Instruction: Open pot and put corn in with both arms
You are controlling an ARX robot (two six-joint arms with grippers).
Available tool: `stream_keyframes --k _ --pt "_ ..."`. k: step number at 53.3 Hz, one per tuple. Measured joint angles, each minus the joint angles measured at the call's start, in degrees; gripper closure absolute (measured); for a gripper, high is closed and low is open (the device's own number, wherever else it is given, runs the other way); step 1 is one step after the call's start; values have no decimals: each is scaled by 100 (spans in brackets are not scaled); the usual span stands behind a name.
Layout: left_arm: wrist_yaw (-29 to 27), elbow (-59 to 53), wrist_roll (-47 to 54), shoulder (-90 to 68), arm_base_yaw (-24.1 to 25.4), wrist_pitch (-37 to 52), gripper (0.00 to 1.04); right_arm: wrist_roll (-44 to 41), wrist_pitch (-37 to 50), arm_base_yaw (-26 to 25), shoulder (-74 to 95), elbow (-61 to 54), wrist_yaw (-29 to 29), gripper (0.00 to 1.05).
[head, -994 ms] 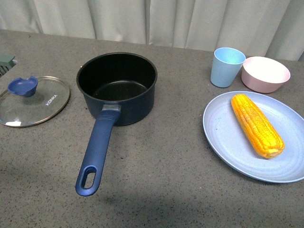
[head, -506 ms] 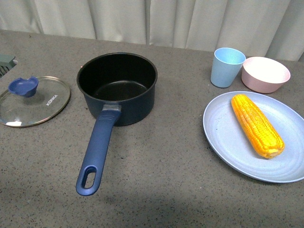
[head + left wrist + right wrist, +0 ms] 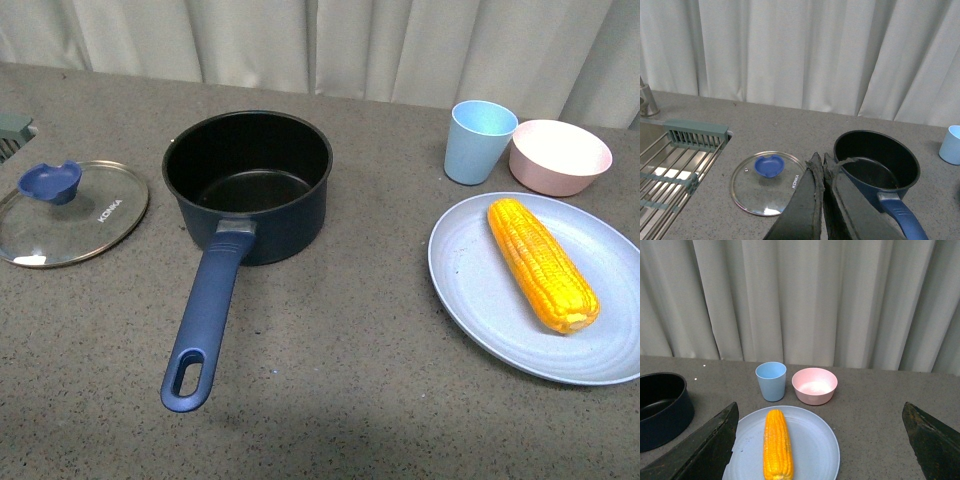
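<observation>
One corn [image 3: 542, 264] on plate [image 3: 478, 292], pot [image 3: 247, 185] uncovered, lid [image 3: 92, 226] beside it, left hand [image 3: 821, 163] pinched together, right hand [image 3: 819, 410] spread wide

- This is a kitchen: a grey speckled countertop [image 3: 350, 400] lies under the pot [image 3: 247, 180], with a pale pleated curtain [image 3: 400, 40] behind it.
- Cookware and tableware stand out: a glass lid [image 3: 70, 215] lies left of the pot. To the pot's right are a blue plate [image 3: 480, 300] bearing corn [image 3: 540, 262], a cup [image 3: 478, 140] and a pink bowl [image 3: 558, 155].
- Beyond the lid from the pot is a steel sink [image 3: 655, 170] with a green-edged rack [image 3: 696, 134] and a tap base [image 3: 647, 100].
</observation>
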State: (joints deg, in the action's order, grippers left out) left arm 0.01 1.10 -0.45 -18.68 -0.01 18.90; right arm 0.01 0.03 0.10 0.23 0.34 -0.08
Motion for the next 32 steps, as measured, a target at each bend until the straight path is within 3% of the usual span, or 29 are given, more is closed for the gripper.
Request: stream_keyframes --k 25,29,32 --pt "0 0 0 876 0 -879 101 0 0 0 0 0 0 9" --pt "0 2 0 1539 0 -1740 101 0 0 0 0 0 0 9" --pt "0 2 2 1808 0 -1851 101 -2 0 0 0 0 0 9"
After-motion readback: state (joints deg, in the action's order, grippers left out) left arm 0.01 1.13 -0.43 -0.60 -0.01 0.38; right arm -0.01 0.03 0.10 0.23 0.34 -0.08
